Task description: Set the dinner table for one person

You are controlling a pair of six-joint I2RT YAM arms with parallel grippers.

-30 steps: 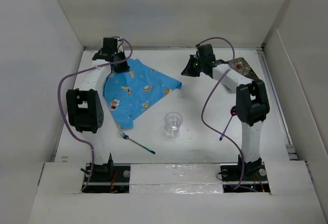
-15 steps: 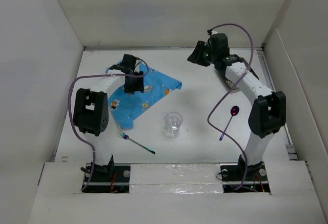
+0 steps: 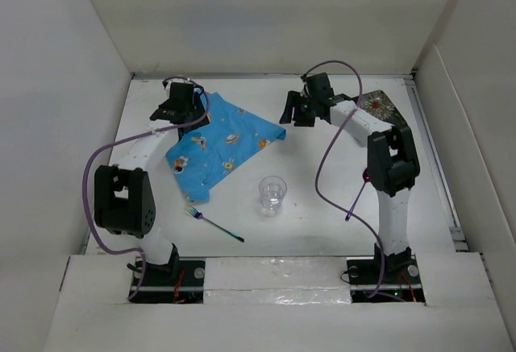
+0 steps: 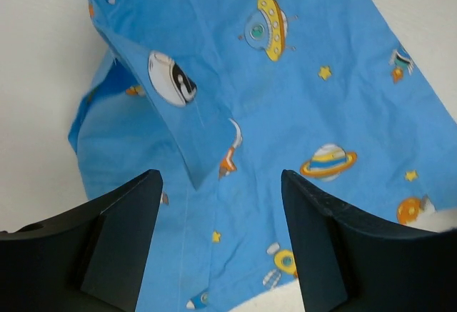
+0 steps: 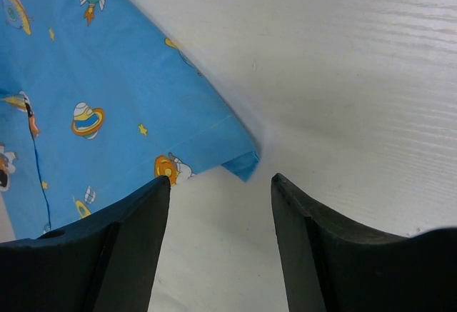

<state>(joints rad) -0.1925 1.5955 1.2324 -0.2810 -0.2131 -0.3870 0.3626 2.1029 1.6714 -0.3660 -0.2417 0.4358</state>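
Left gripper [image 3: 184, 104], fingers spread and empty, drawn back from mid-placemat [image 3: 222, 138] to its folded far-left edge. White table [image 3: 322, 183] lying beneath the placemat. Right gripper [image 3: 295, 113], fingers likewise spread and empty, lowered again to just off the placemat's right corner.

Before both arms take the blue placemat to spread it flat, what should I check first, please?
1. Left gripper open over the placemat: ok.
2. Right gripper open, with the placemat's corner showing between its fingers: ok.
3. Placemat flat: not ok; one edge is folded over in the left wrist view.
4. Glass upright on the table, apart from the placemat: ok.
5. Fork apart from the placemat's near corner: cannot tell; they lie very close.
6. Height of each gripper above the placemat: cannot tell.
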